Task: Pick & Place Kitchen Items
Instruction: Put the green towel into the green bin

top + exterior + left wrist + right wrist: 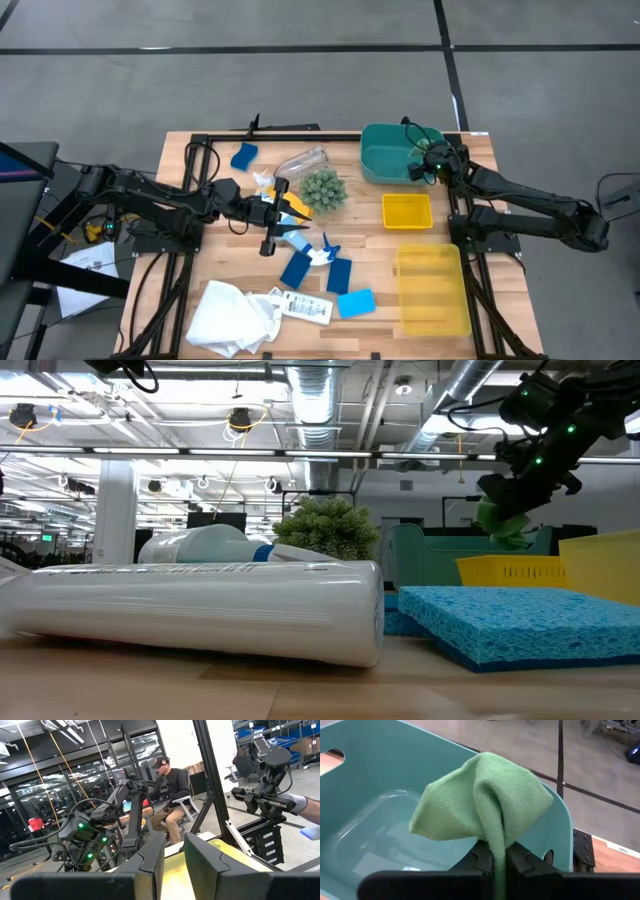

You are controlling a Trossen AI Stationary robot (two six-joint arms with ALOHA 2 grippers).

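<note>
My right gripper [499, 852] is shut on a green cloth [485, 795] over the teal bin [375, 785] at the far right; both also show in the high view [424, 164]. My left gripper [283, 213] is mid-table beside the green plant ball [323, 188], its fingers part open and empty, high above the table. Blue sponges [296, 268] lie in front of it and one [243, 155] at the far left. A clear spray bottle [300, 160] lies on its side. A white cloth [235, 315] lies crumpled at the near edge. No cup shows. My left gripper has nothing in the narrow gap between its two fingers. The fingers lie about level and point toward the table's right. My right gripper pinches a bunched fold of the green cloth [498, 837] between its two fingers, several layers together. It comes from the table's right side. The cloth is lifted clear and bulges past the fingertips above the inside of the teal bin.
A small yellow bin [407, 210] and a larger yellow bin [432, 290] stand at the right, in front of the teal bin. A white labelled tube [305, 307] lies by the white cloth. A seated person [172, 790] is beyond the table.
</note>
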